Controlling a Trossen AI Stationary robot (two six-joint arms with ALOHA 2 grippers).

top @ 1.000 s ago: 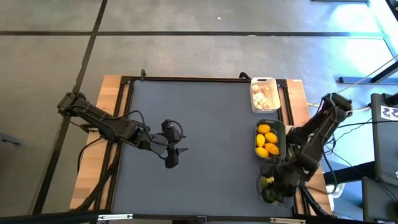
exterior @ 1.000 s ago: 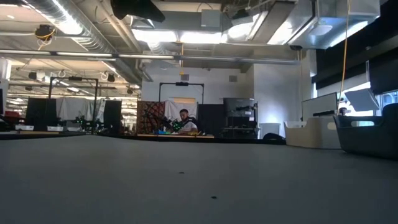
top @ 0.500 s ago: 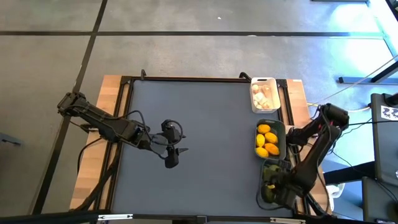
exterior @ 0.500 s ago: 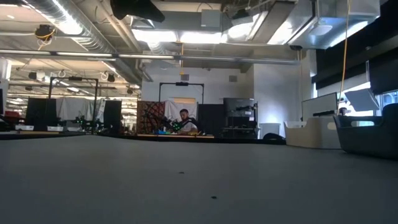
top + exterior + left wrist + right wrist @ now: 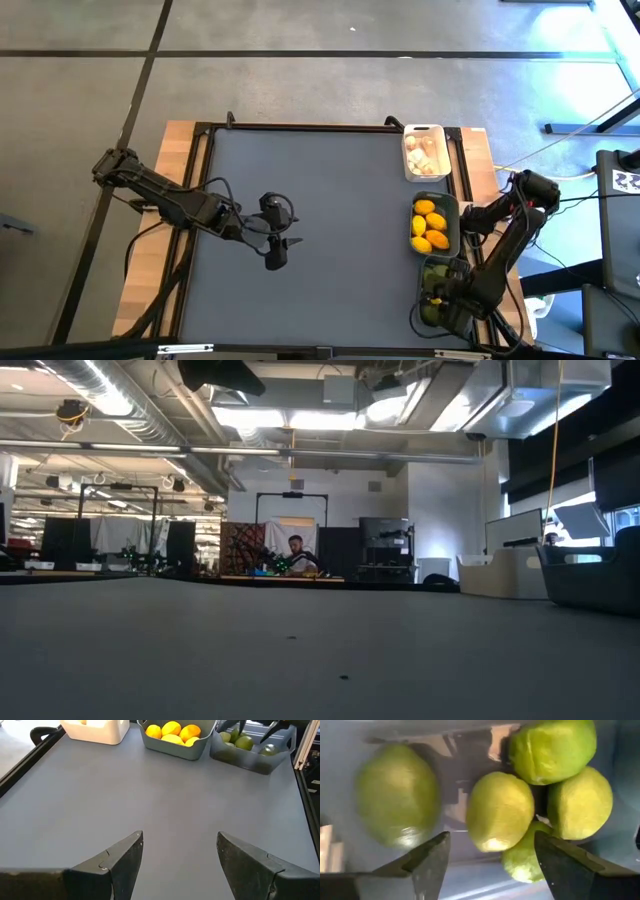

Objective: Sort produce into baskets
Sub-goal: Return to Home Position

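Right claw [image 5: 491, 837] apart, empty — limes [image 5: 500, 812] straight beneath it, lower right of high view; left claw [image 5: 180, 837] apart too.

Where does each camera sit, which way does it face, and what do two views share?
High view: above the table, facing straight down; both arms show, left end effector mid-table, right end effector over the limes.
Low view: at table height, facing level into the room; left end effector shows at the top edge.
Left wrist view: on the left arm, facing the baskets; its open fingers show.
Right wrist view: on the right arm, facing the limes; its open fingers show.
Shared: high and left wrist views show the lemons.
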